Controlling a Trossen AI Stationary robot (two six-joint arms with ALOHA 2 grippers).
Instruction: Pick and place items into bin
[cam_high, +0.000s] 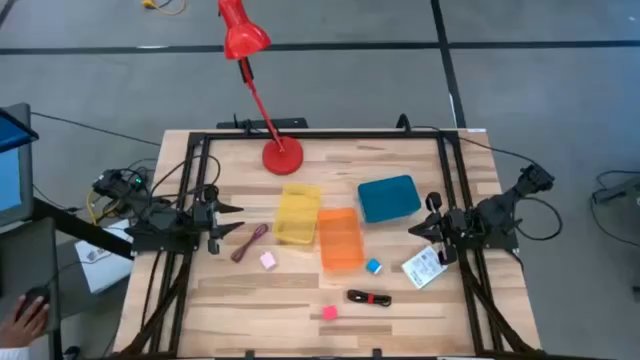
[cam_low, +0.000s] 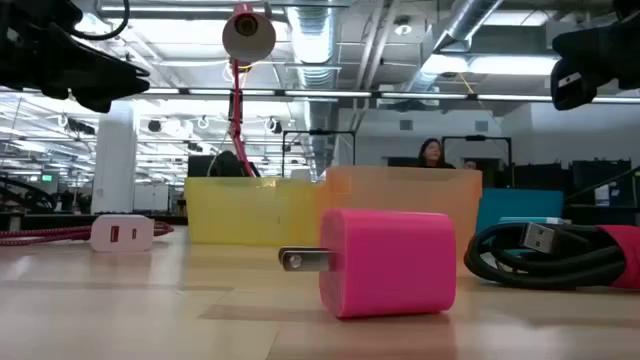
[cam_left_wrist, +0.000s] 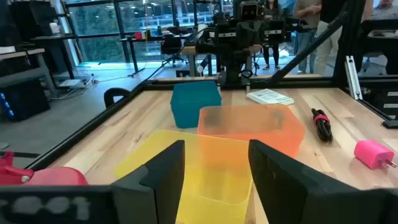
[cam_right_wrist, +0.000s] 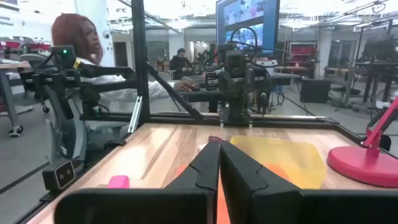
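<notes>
Hot pink plug cube (cam_high: 329, 313) sits at the bench's (cam_high: 250, 300) six o'clock edge; no writing reads. Your left tool (cam_high: 232, 220) at nine o'clock is part open, empty; right tool (cam_high: 416, 229), three o'clock, is pinched closed, empty.

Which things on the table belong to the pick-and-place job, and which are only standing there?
Job: pale pink cube, hot pink cube, blue cube, maroon cord, cable bundle, white packet, yellow bin, orange bin, teal bin.
Just there: red lamp.
</notes>
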